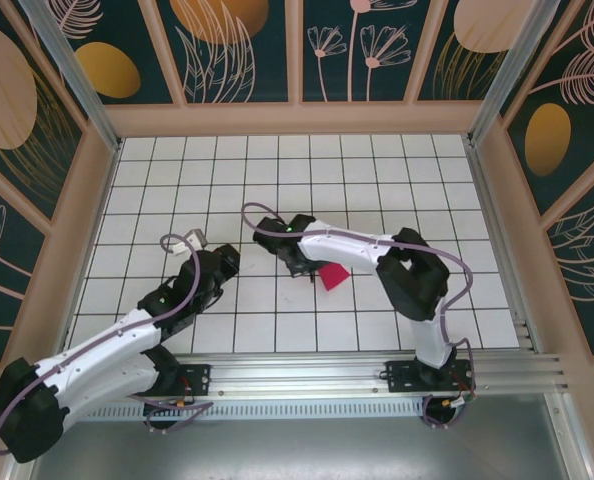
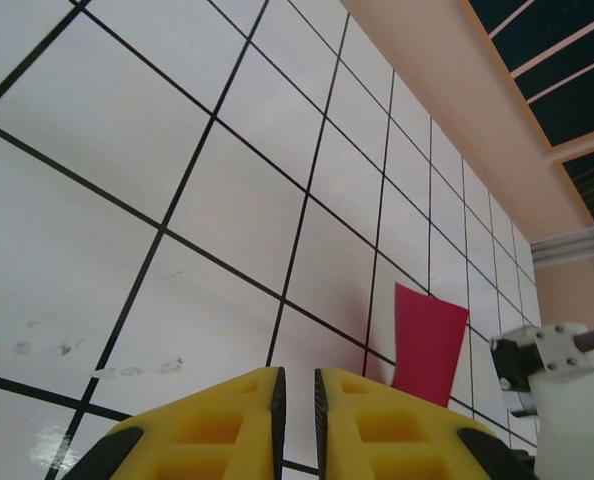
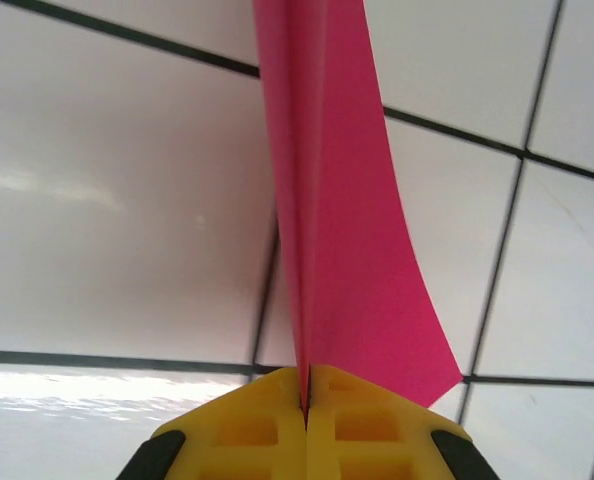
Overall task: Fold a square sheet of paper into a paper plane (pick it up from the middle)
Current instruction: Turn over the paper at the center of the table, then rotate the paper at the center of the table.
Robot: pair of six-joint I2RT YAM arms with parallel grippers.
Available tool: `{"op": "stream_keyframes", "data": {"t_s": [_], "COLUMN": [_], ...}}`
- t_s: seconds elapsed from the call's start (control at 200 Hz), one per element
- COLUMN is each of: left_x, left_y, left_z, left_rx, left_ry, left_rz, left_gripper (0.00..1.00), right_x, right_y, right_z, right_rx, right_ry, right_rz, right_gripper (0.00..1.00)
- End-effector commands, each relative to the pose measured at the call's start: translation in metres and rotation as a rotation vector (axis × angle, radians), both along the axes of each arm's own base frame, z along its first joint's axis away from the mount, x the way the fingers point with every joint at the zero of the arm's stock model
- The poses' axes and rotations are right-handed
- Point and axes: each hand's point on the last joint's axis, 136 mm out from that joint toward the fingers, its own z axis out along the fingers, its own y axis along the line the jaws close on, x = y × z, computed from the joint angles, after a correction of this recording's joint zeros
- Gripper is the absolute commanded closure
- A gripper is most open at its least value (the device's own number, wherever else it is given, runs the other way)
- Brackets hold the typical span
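From where I stand, everything turns on the paper [image 1: 334, 276] sitting to the right of the left gripper [image 1: 227, 262], with a stretch of bare tile between them. The right gripper [image 1: 305, 268] already has it. In the right wrist view its yellow fingers [image 3: 247, 420] are pressed tight together on the fold of the paper [image 3: 337, 200]. The doubled pink sheet runs straight out from the fingertips, with the crease in line with the gripper [image 3: 307, 385] and one loose flap splaying off to the side. That puts the paper near the middle of the table [image 1: 177, 170], a little toward the near edge and tucked under the right forearm. The left gripper [image 2: 299, 390] has its jaws only a narrow slit apart with nothing between them, and it points across the tiles toward the far right corner. From its own camera the paper [image 2: 427, 345] stands up on edge ahead and to the right, wider at the top than at the bottom. The bottom is hidden behind a finger, so I can't say whether it touches the table. The right arm is plainly the nearer one, since it is the one holding. My guess is that any help from the left has to come in sideways to its right, onto the free flap, not the pinched crease.
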Motion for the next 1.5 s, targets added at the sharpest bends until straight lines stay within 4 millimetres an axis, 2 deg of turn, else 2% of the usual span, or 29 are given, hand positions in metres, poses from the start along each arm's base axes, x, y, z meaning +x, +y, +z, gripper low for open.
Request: {"op": "stream_keyframes", "data": {"t_s": [0.0,0.26,0.37,0.405,0.51,0.55,0.595,0.671,0.691,0.721,0.776,0.861,0.896,0.936,0.971,0.976,1.061,1.111,1.261,1.396,1.496], "left_x": [-0.003,-0.006,-0.005,-0.005,-0.004,-0.003,-0.003,0.001,0.002,0.004,0.008,0.016,0.022,0.026,0.029,0.03,0.041,0.049,0.061,0.059,0.059], "left_y": [0.013,0.015,0.012,0.01,0.005,0.002,-0.003,-0.016,-0.021,-0.029,-0.048,-0.082,-0.097,-0.112,-0.124,-0.126,-0.138,-0.138,-0.115,-0.12,-0.119], "left_z": [-0.001,0.004,0.005,0.005,0.004,0.004,0.003,0.002,0.002,-0.001,-0.005,-0.015,-0.019,-0.023,-0.025,-0.027,-0.036,-0.043,-0.074,-0.089,-0.094], "left_rx": [0.01,-0.013,-0.012,-0.009,-0.005,-0.006,-0.011,-0.021,-0.024,-0.023,-0.012,-0.007,-0.004,-0.015,-0.029,-0.028,-0.005,0.028,0.155,0.097,0.105], "left_ry": [-0.001,-0.018,-0.019,-0.017,-0.005,-0.004,-0.002,-0.005,-0.003,0.005,0.025,0.083,0.099,0.114,0.12,0.124,0.145,0.159,0.265,0.297,0.311], "left_rz": [0.049,0.053,0.039,0.029,0.01,0.001,-0.017,-0.073,-0.087,-0.117,-0.193,-0.308,-0.352,-0.404,-0.44,-0.444,-0.456,-0.436,-0.318,-0.32,-0.31], "left_gripper": [0.82,0.81,0.81,0.81,0.8,0.8,0.77,0.76,0.73,0.7,0.7,0.69,0.7,0.71,0.72,0.72,0.77,0.77,0.79,0.76,0.67], "right_x": [-0.001,-0.002,-0.007,-0.008,-0.009,-0.007,-0.005,0.005,0.005,0.005,0.009,0.016,0.017,0.018,0.014,0.018,0.019,0.019,0.016,0.02,0.021], "right_y": [0.002,0.037,0.057,0.063,0.072,0.069,0.063,0.039,0.033,0.026,0.008,-0.023,-0.03,-0.038,-0.036,-0.041,-0.047,-0.048,-0.039,-0.033,-0.033], "right_z": [-0.001,-0.018,-0.021,-0.018,0.002,0.01,0.021,0.034,0.037,0.042,0.047,0.04,0.037,0.032,0.029,0.028,0.021,0.014,0.003,-0.007,-0.016], "right_rx": [-0.038,0.071,0.176,0.218,0.379,0.446,0.517,0.617,0.654,0.711,0.778,0.845,0.882,0.923,0.95,0.957,0.984,0.99,1.025,1.023,1.007], "right_ry": [0.037,0.104,0.147,0.151,0.146,0.145,0.132,0.075,0.076,0.075,0.062,0.052,0.063,0.073,0.093,0.086,0.094,0.115,0.158,0.19,0.209], "right_rz": [0.024,0.041,0.067,0.074,0.083,0.076,0.064,0.013,0.006,0.005,-0.015,-0.056,-0.066,-0.083,-0.075,-0.093,-0.092,-0.094,-0.048,-0.042,-0.045], "right_gripper": [0.99,0.95,0.85,0.77,0.65,0.6,0.6,0.58,0.57,0.57,0.56,0.55,0.55,0.55,0.55,0.55,0.55,0.55,0.55,0.55,0.55]}}
